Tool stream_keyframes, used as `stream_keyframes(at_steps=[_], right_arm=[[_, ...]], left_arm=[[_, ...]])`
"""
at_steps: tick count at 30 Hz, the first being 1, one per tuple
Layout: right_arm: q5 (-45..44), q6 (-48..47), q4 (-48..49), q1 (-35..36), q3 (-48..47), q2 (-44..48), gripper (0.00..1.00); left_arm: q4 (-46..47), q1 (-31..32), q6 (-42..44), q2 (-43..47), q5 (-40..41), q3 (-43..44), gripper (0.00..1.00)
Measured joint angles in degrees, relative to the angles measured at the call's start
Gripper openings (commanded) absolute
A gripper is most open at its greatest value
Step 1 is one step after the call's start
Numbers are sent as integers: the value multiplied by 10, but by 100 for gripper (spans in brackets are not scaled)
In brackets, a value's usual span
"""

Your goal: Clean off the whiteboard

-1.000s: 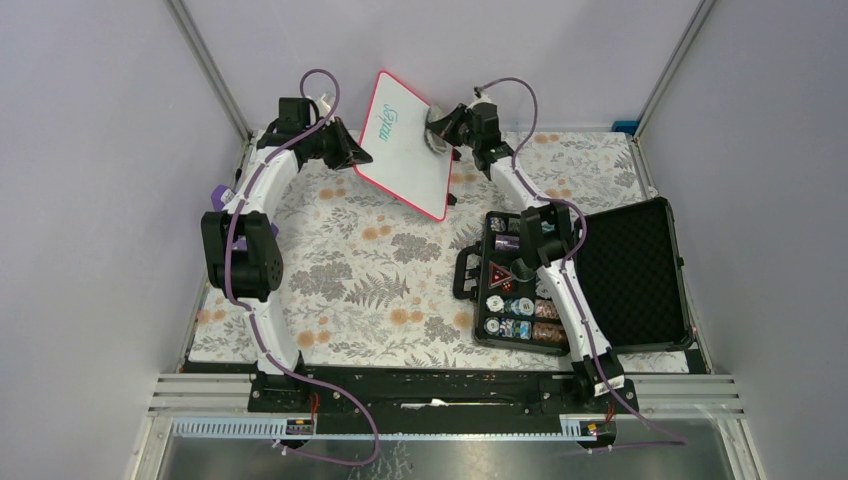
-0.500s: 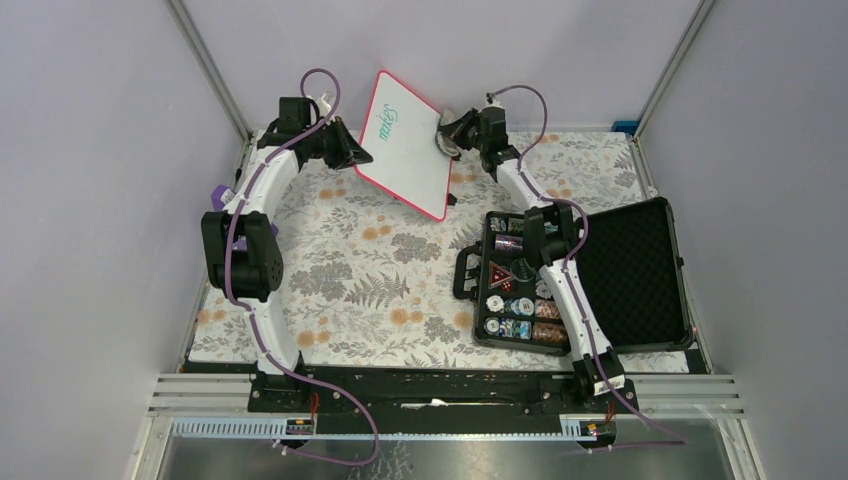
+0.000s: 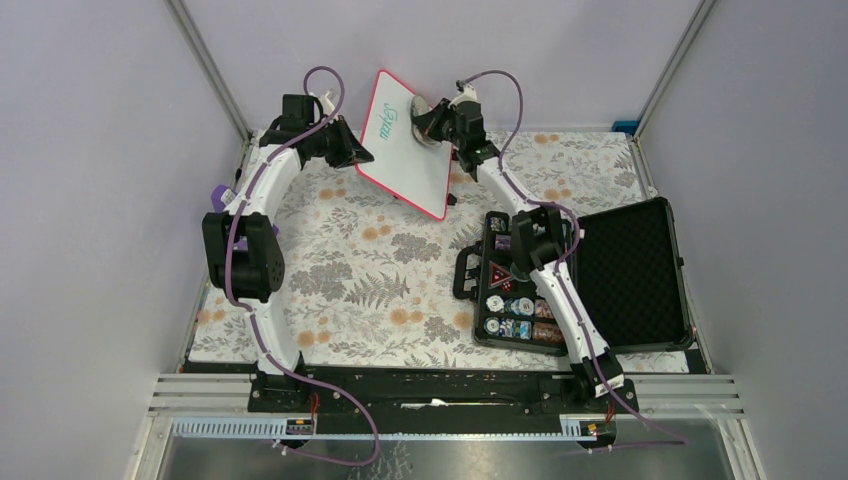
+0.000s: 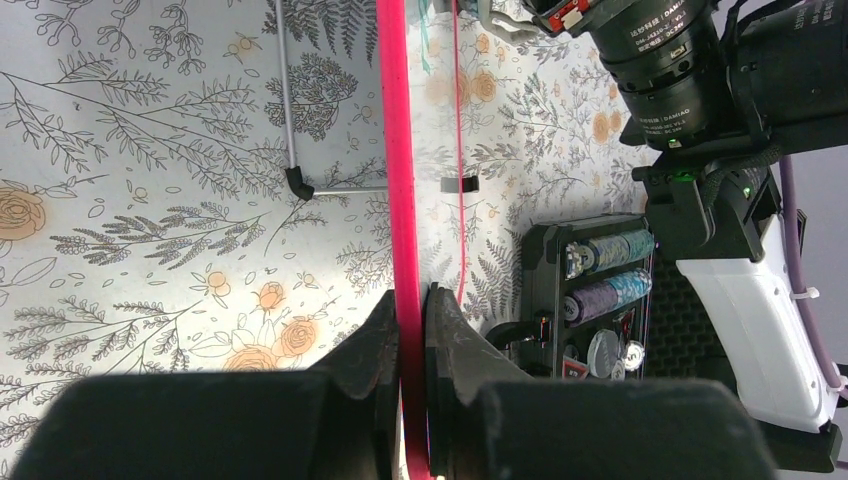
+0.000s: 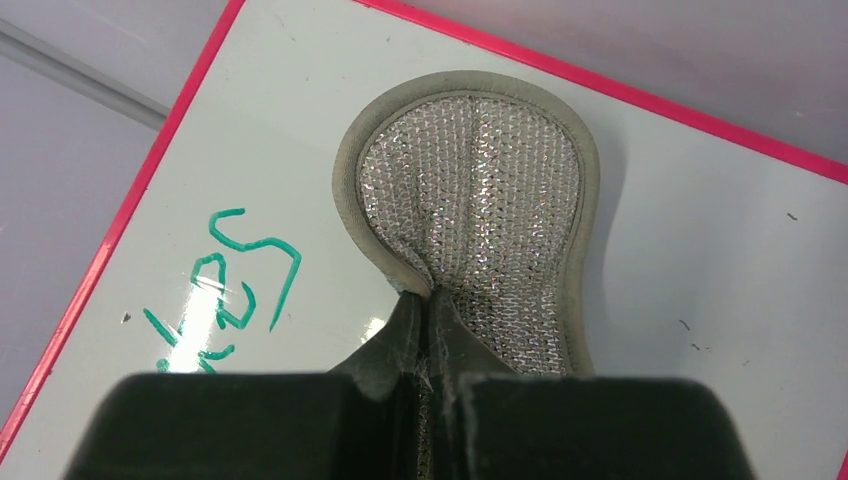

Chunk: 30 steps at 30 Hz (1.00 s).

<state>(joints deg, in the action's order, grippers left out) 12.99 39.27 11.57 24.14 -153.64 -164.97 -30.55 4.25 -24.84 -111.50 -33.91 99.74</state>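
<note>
The whiteboard (image 3: 410, 150), white with a pink rim, stands tilted at the back of the table with green handwriting (image 3: 382, 124) near its upper left. My left gripper (image 3: 357, 157) is shut on its left rim; the left wrist view shows the pink rim (image 4: 398, 180) edge-on, pinched at the gripper (image 4: 411, 300). My right gripper (image 3: 428, 122) is shut on a silvery mesh scrubbing pad (image 5: 480, 220) pressed flat on the whiteboard (image 5: 700, 230), just right of the green writing (image 5: 235, 275). The right gripper (image 5: 428, 305) pinches the pad's lower fold.
An open black case of poker chips (image 3: 580, 275) lies on the right of the floral tablecloth (image 3: 370, 270); it also shows in the left wrist view (image 4: 590, 290). Metal frame posts (image 3: 215, 70) stand at the back corners.
My right gripper has moved the pad left and up across the board, from its right edge toward the green writing. The left gripper and board stay about where they were.
</note>
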Motion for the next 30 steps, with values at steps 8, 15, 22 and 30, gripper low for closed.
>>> stream_keyframes(at_steps=[8,15,22,30], right_arm=[[17,47,2,-19,0,-3,0],[27,101,-7,-52,0,-32,0],[2,66,-6,-37,1,-29,0],[27,-4,-5,21,10,31,0]], left_arm=[[5,1,4,0,1,0,0],[5,3,4,0,4,0,0],[1,7,4,2,11,3,0],[-1,10,5,5,20,3,0]])
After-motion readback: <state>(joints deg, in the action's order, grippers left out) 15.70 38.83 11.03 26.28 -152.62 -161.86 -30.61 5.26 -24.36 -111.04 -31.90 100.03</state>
